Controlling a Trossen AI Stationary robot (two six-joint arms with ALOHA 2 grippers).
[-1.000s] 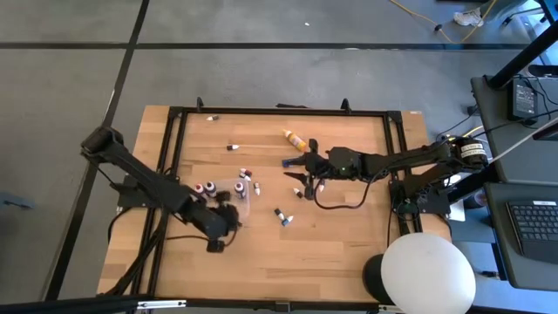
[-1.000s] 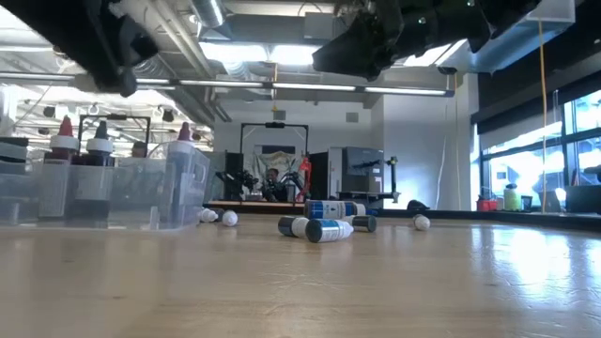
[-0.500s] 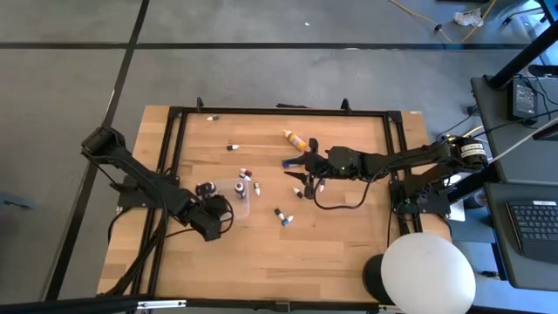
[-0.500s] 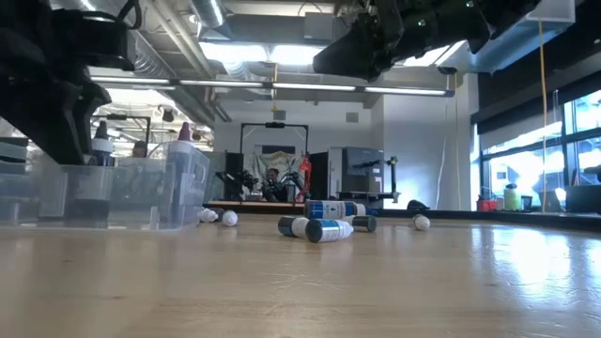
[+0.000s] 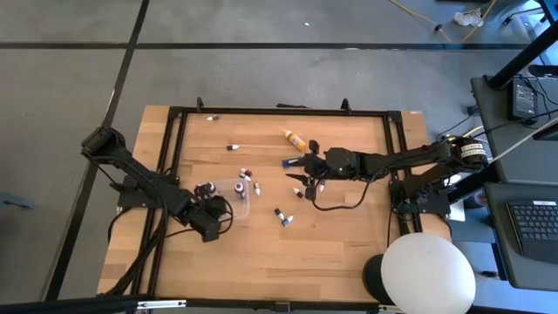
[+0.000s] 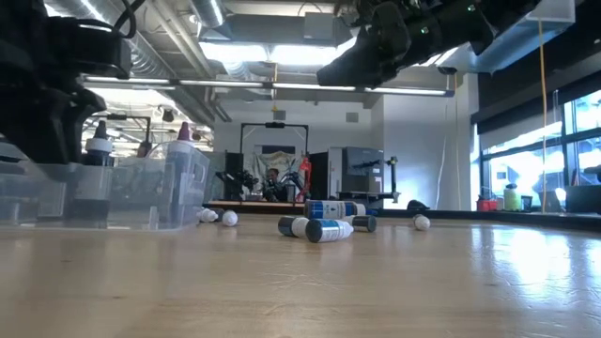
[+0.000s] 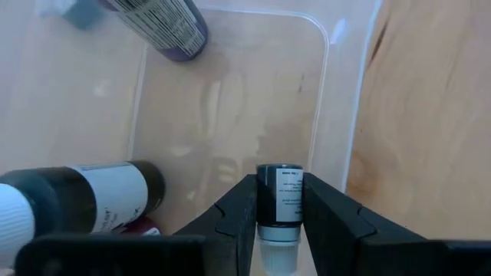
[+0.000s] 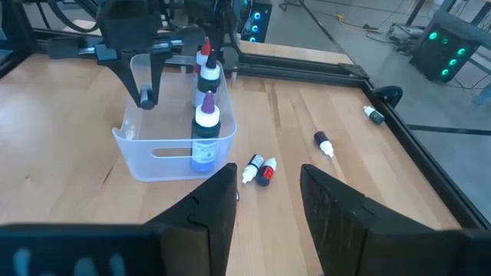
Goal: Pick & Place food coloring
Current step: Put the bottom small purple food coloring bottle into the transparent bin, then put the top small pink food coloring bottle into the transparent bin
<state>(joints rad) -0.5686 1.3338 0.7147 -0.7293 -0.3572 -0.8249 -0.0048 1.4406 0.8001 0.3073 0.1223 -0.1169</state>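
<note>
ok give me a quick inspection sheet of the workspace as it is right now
surface: wooden table inside a black frame.
job's things: clear tray holds several upright dropper bottles; small bottles lie loose on the wood, plus one yellow bottle.
clutter: nothing seen.
grippers: left gripper over the tray with a small dark bottle between its fingers; right gripper open, above the loose bottles mid-table.
cables: black cable loops under the right arm.
surroundings: white round object by the table's corner; keyboard on a side desk.
</note>
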